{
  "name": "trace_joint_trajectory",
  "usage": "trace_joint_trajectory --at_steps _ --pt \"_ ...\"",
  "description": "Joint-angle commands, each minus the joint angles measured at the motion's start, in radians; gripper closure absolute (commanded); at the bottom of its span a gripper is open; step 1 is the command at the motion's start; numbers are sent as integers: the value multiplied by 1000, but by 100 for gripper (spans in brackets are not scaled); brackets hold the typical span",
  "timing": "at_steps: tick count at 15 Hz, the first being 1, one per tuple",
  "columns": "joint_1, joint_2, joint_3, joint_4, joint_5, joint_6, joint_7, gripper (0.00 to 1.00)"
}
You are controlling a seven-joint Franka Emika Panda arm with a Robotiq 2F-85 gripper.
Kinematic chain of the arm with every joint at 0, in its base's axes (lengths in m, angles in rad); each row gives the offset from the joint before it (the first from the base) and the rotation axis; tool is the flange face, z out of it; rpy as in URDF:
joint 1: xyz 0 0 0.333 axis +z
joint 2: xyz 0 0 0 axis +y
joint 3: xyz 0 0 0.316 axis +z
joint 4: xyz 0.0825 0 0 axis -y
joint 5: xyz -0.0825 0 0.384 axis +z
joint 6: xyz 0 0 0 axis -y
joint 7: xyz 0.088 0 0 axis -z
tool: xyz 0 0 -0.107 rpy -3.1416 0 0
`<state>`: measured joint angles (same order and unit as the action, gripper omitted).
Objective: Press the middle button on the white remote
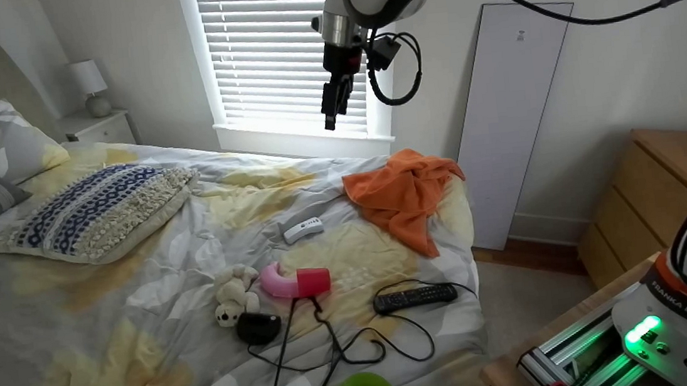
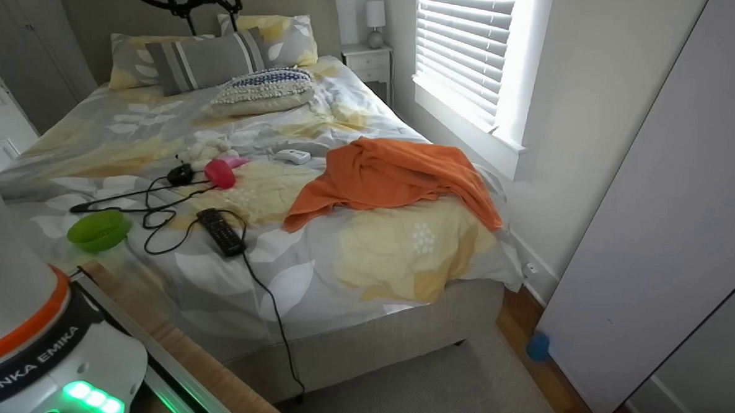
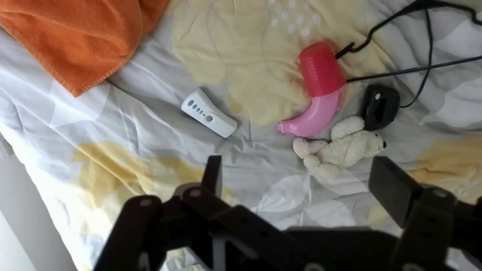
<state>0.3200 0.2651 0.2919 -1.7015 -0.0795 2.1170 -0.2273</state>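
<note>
Plainly, the white remote lies on the rumpled duvet, its buttons facing up. Near the white remote, yet apart from it, is the orange cloth. On a different side of it, also apart, sits a pink banana-shaped thing with a red cup touching its end. Somewhat farther from the white remote come a cream plush bear and a black device; the black remote and green bowl lie well apart from it. Well above the white remote's level, the fingers stand spread wide, released.
</note>
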Motion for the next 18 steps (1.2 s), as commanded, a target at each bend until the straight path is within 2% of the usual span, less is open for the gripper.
trace_joint_trajectory --at_steps 1,7,12,13,14,18 --pt "-8 25 3 19 7 29 -33 0" --pt "-5 246 6 181 7 168 -124 0" --pt "24 441 -28 330 -30 218 -103 0" --pt "26 477 -31 358 -27 227 -100 25" --pt "32 513 -38 390 -31 226 -95 28" --pt "58 652 -71 525 -42 242 -64 58"
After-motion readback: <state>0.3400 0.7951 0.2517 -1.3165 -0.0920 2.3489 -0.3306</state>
